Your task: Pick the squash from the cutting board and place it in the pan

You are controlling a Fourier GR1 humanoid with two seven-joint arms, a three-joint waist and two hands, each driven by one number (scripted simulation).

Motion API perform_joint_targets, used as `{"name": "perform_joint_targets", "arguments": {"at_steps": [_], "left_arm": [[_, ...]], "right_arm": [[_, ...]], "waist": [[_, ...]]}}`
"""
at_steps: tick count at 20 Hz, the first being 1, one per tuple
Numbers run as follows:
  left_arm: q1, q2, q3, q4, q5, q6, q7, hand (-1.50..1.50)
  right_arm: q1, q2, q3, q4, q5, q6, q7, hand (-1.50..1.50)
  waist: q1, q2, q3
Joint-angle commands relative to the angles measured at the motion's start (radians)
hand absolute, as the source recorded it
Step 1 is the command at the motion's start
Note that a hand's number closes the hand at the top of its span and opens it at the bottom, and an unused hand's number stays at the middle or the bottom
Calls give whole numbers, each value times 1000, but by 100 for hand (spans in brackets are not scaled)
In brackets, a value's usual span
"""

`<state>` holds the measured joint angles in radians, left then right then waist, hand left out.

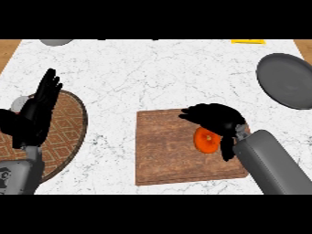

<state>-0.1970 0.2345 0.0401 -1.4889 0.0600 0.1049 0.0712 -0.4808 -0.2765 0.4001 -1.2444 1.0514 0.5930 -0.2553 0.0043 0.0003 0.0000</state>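
An orange squash [206, 140] lies on the brown wooden cutting board [165, 155], toward its right side. My right hand [216, 117] arches over the squash from behind, fingers stretched out to the left past it and the thumb alongside its right edge. Part of the squash is hidden under the hand. The dark grey pan [291, 81] sits at the far right of the white marble counter, well beyond the board. My left hand [33, 114] rests open at the left, fingers pointing up, over a round woven mat.
A round woven mat [67, 132] lies at the left edge under the left hand. A small white object [19, 103] peeks out behind that hand. A grey dish [56, 42] and a yellow item [247, 41] sit at the counter's far edge.
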Motion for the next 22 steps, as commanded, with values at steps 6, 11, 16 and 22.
{"name": "perform_joint_targets", "arguments": {"at_steps": [6, 11, 16, 22], "left_arm": [[-19, -26, 29, 2, -33, 8, 6, 0], [-85, -19, 46, 82, -22, -17, -7, 0], [-48, -38, 21, 25, -41, -25, 15, 0], [-29, -39, 34, 8, -35, -6, 5, 0]], "right_arm": [[33, 58, 6, 71, 100, -21, -37, -150], [14, 27, 60, 128, 131, -88, -191, 150], [-17, 111, 37, 234, 185, -168, -188, 150], [-66, 225, -344, 300, 77, -122, 355, 150]], "waist": [[-2, 0, 0], [-3, 1, 0], [0, 1, 0], [-3, 5, -1]]}}
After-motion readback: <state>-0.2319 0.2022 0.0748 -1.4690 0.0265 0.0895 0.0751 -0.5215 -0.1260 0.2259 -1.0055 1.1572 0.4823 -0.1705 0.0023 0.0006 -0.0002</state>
